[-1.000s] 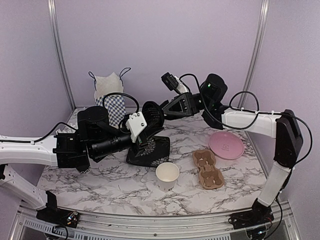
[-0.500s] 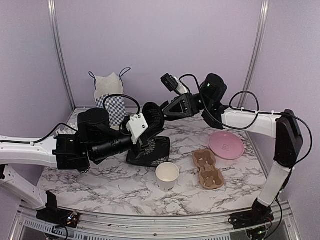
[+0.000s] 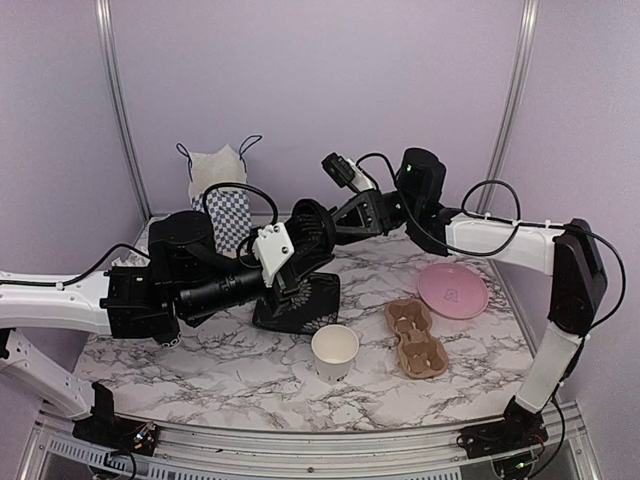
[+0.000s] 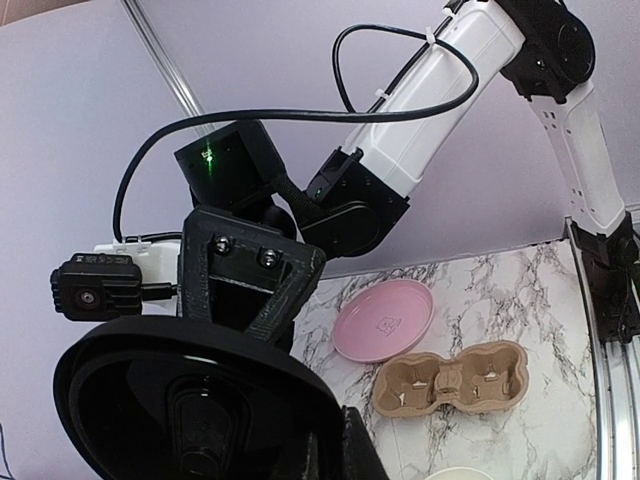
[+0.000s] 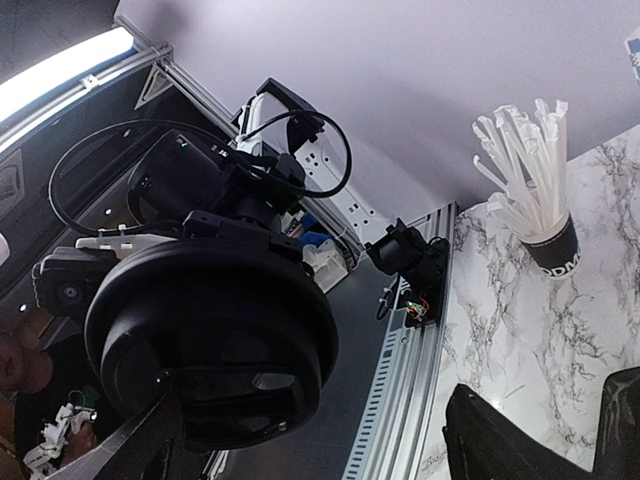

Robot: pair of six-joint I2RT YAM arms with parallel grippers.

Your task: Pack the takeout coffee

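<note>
Black lid (image 3: 308, 224) aloft, right hand (image 3: 320, 232) nudged left, prob. gripping it

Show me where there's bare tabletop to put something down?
Bare marble lies front-left, between the white cup and the left arm, and along the near edge before the cardboard carrier. The middle is crowded: the right arm meets it above the black stand.

A glossy black lid (image 3: 310, 228) sat at the tips of the black right gripper (image 3: 325, 226). Below it stood a plain white cup (image 3: 335, 350). Under that gripper's arm lay a tan cardboard carrier (image 3: 416, 337) and a pink plate (image 3: 453, 290). The table (image 3: 200, 370) was white marble with grey veins. Beyond the lid stood a blue-and-white checked bag (image 3: 232, 215).
</note>
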